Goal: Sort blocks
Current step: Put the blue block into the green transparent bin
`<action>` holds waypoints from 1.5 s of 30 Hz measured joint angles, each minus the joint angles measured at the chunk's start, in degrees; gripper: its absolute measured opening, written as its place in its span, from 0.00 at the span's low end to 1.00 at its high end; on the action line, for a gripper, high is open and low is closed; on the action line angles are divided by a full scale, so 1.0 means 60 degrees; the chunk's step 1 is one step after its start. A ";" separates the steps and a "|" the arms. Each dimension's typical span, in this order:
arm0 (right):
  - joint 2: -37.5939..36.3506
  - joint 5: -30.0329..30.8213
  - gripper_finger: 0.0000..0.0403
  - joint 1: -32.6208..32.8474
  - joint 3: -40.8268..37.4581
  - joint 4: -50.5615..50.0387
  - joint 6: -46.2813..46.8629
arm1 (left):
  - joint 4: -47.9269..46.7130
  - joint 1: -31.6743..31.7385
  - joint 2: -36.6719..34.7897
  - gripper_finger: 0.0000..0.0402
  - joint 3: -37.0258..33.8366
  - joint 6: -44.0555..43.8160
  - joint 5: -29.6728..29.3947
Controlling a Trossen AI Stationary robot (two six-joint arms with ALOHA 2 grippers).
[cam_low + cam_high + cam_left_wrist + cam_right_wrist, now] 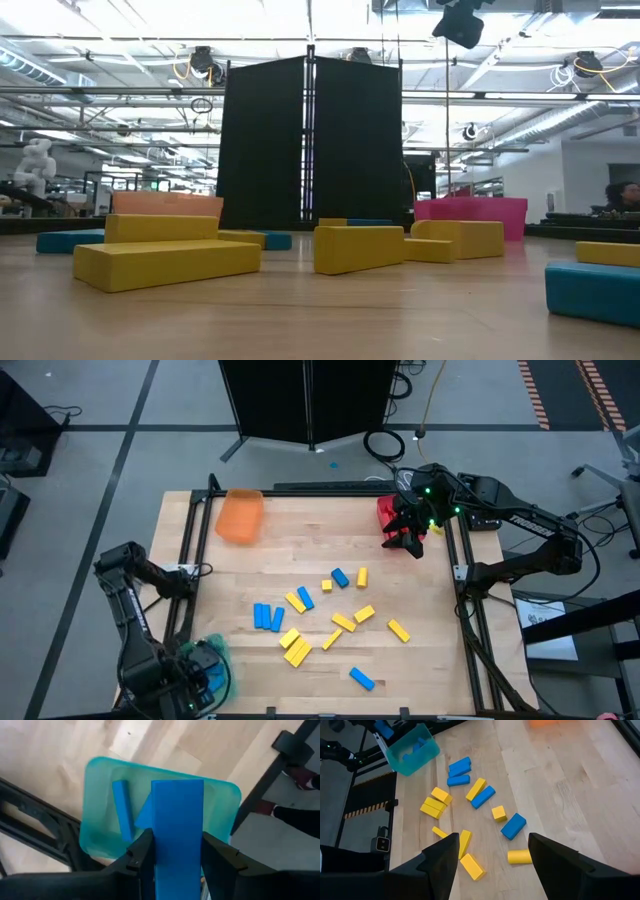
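Blue block (176, 840) clamped between the fingers of the left gripper (205, 672), long axis running straight out along the fingers, held directly above the green tray (100, 785) at the table's near-left corner; two blue blocks already lie inside that tray. Likely next step: release, with the block dropping straight down. Tray rim sits close on all sides and dark frame rails run just beside it, so little side room there. Centre of the wooden table (300, 530): loose blocks (300, 600), yellow and blue, scattered, most lying flat at mixed angles, several yellow ones touching near the middle. An orange tray (240, 515) sits at the far-left edge. Far right: the right gripper (408, 538) hangs with fingers apart and nothing between them, just beside the red tray (387, 512). No red blocks visible among the loose ones. Open board lies between the right gripper and the scatter, the nearest pieces being a yellow and a blue one.
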 joint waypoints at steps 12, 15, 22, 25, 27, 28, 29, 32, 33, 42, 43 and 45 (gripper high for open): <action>0.0000 -0.0002 0.58 0.0000 0.0000 -0.0002 -0.0103 | 0.3106 -0.0069 0.0004 0.33 -0.2217 0.0237 0.0679; 0.0000 -0.0002 0.58 0.0000 0.0000 0.0000 -0.0104 | 0.3723 -0.0070 0.0004 0.33 -0.2738 0.0248 0.0752; 0.0000 -0.0002 0.58 0.0000 0.0000 0.0000 -0.0108 | 0.5444 -0.0085 0.0004 0.33 -0.3839 0.0414 0.1050; 0.0000 -0.0002 0.58 0.0000 0.0000 0.0000 -0.0108 | 0.5891 -0.0084 0.0004 0.33 -0.4114 0.0445 0.1051; 0.0000 -0.0002 0.58 0.0000 0.0000 0.0000 -0.0108 | 0.6189 -0.0084 0.0004 0.33 -0.4325 0.0495 0.1047; 0.0000 -0.0002 0.58 0.0000 0.0000 0.0000 -0.0108 | 0.6354 -0.0084 0.0004 0.33 -0.4423 0.0495 0.1047; 0.0000 -0.0002 0.58 0.0000 0.0000 0.0003 -0.0107 | 0.6596 -0.0084 -0.0001 0.33 -0.4545 0.0494 0.1047; 0.0000 -0.0002 0.58 0.0000 0.0000 0.0072 -0.0104 | 0.7454 -0.0084 -0.0004 0.33 -0.4974 0.0484 0.1043; 0.0000 -0.0002 0.58 0.0000 0.0000 0.0080 -0.0101 | 0.7666 -0.0084 -0.0004 0.33 -0.5101 0.0477 0.1043; 0.0000 -0.0002 0.58 -0.0001 0.0000 0.0076 -0.0116 | 0.8430 -0.0073 -0.0025 0.33 -0.5583 0.0454 0.1005; 0.0000 -0.0002 0.58 0.0000 0.0000 0.0073 -0.0132 | 0.8427 -0.0076 -0.0025 0.33 -0.5583 0.0451 0.1003; 0.0000 -0.0002 0.58 -0.0001 0.0000 0.0073 -0.0136 | 0.8417 -0.0073 -0.0023 0.34 -0.5583 0.0447 0.1002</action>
